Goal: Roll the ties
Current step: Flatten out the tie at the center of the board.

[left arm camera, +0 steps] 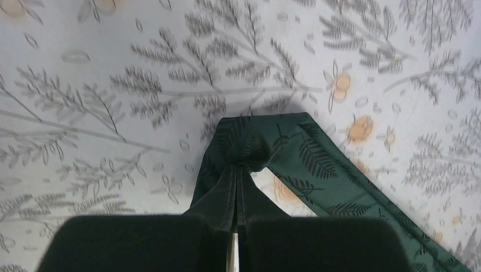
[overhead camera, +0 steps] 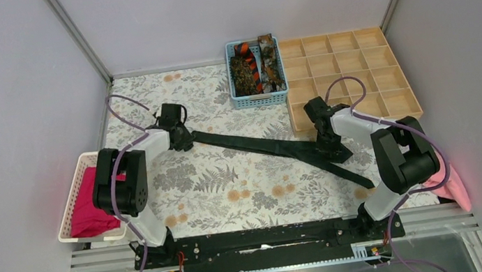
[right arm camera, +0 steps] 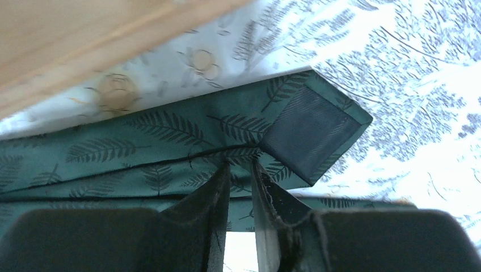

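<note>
A long black-green tie (overhead camera: 260, 144) with a fern pattern lies slanting across the floral tablecloth. My left gripper (overhead camera: 182, 138) is shut on its folded middle, and the fabric (left arm camera: 317, 158) bunches and folds at the closed fingertips of the left gripper (left arm camera: 237, 169). My right gripper (overhead camera: 329, 144) is down on the wide end, which is folded back so its dark lining (right arm camera: 309, 133) shows. The right gripper (right arm camera: 239, 165) stands a narrow gap open, its tips touching the tie (right arm camera: 142, 141), nothing pinched between them. More ties (overhead camera: 254, 69), mottled brown and orange-striped, sit in a blue basket (overhead camera: 235, 93).
A wooden compartment tray (overhead camera: 349, 72) stands at the back right, close behind the right gripper; its edge (right arm camera: 85, 39) shows in the right wrist view. A white basket (overhead camera: 72, 200) with a magenta cloth (overhead camera: 89, 209) is at the left. A pale pink cloth (overhead camera: 455, 189) lies at the right edge.
</note>
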You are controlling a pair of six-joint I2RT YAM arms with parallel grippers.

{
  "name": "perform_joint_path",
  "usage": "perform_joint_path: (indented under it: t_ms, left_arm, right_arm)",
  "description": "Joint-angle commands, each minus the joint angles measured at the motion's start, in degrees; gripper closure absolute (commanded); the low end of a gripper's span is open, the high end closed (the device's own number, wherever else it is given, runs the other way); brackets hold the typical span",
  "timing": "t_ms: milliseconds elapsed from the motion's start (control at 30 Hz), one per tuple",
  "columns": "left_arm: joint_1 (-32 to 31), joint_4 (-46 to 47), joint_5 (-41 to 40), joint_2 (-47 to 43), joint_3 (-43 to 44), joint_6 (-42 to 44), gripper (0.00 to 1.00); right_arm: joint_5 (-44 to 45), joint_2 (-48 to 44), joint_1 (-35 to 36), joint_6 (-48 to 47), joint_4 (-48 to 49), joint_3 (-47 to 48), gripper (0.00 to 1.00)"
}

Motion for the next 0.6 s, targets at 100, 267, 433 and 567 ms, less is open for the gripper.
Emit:
perform_joint_path:
  t_ms: [100,267,433,567]
  left_arm:
    - [-5.78,-2.52,2.28,-6.91,-6.1,-2.52,1.0]
    - [-8.18,-2.84,4.76,-11.76,-11.02,-4.8,1.0]
    - [-9.87,-3.61,4.99,-18.8,-17.5,-7.5,1.0]
    - [-10.25,-5.75,1.8,-23.94,-17.74,-8.21,1.0]
  right_arm:
    - [1.18,1.09,-1.51,4.78,-15.53,0.0,0.73]
    - [2.9,-1.07,-2.54,6.41,-15.99,-1.33,0.72]
    - [5.19,-2.18,-4.93,7.82,-16.78,-1.11,0.73]
    - [7.74,-2.99,-5.2,7.87,-17.11,1.05,0.73]
